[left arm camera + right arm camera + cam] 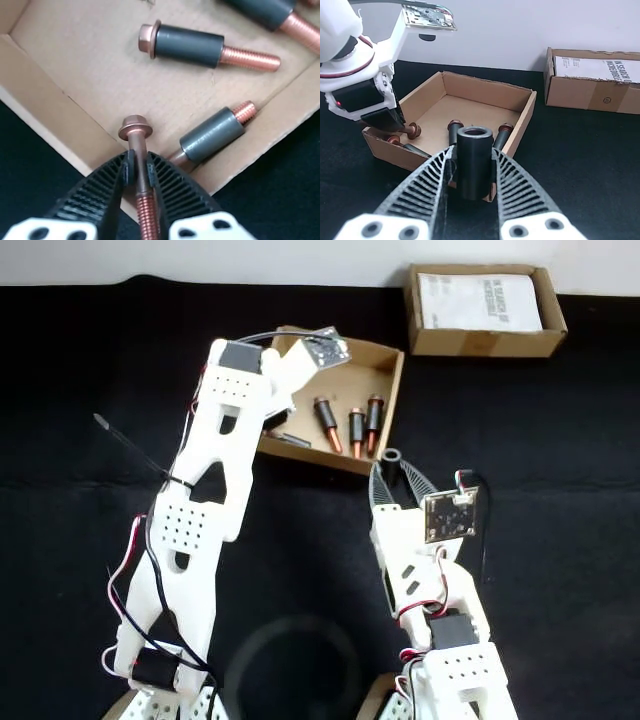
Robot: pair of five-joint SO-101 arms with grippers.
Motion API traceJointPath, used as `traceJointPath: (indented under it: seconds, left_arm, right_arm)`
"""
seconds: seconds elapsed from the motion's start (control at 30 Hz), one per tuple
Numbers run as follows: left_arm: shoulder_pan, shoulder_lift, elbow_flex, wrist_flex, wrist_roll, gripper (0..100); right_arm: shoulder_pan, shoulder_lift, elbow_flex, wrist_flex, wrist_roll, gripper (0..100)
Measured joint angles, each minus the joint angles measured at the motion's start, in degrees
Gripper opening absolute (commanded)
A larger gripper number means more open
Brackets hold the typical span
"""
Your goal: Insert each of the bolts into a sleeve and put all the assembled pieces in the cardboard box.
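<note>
My left gripper [137, 162] is shut on a bare copper bolt [135, 128], just over the near wall of the open cardboard box [60, 125]. The bolt's head points into the box. Sleeved bolts lie on the box floor: one [187, 45] in the middle, one [212, 135] by the wall, two farther off. My right gripper [474, 155] is shut on an upright black sleeve [475, 165], a little in front of the box [470, 100]. In the high view this sleeve [390, 458] stands just right of the box's [385, 360] front right corner, and four assembled pieces [357, 426] lie inside.
A second cardboard box [485, 305] holding a white printed sheet stands at the back right. The table [560, 490] is covered in black cloth. The left arm [215, 470] stretches over the left half, with its camera board above the box.
</note>
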Motion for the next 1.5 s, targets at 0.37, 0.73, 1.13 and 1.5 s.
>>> traceJointPath:
  seconds: [0.37, 0.73, 1.13, 1.5]
  left_arm:
    - [-0.6, 0.3, -3.3, 0.0, 12.7, 1]
    - [-3.0, 0.4, -8.3, 0.0, 20.6, 1]
    - [-1.1, 0.2, -12.9, 2.5, 21.5, 30]
    - [2.5, 0.0, -13.0, 6.9, 21.6, 26]
  right_arm:
    - [0.0, 0.0, 0.0, 0.0, 0.0, 0.7]
    - [0.0, 0.0, 0.0, 0.0, 0.0, 0.7]
    - [0.0, 0.0, 0.0, 0.0, 0.0, 0.7]
    - [0.0, 0.0, 0.0, 0.0, 0.0, 0.7]
